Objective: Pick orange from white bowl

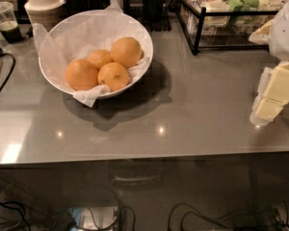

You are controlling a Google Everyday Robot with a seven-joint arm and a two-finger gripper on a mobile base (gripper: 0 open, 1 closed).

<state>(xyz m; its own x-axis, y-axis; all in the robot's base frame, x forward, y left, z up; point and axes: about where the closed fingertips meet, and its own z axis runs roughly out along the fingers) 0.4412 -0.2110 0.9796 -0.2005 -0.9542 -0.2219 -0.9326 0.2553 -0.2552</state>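
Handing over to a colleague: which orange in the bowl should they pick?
On the grey table, find the white bowl at upper left, well apart from the gripper at the right edge. The orange to pick is the back-right of four, the largest and yellowest.

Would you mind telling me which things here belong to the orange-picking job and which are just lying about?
Job: orange; white bowl holding it; gripper, at the right edge, apart from the bowl.
Lying about: three smaller oranges in the bowl; lidded paper cup; plastic cup; wire rack; cables.
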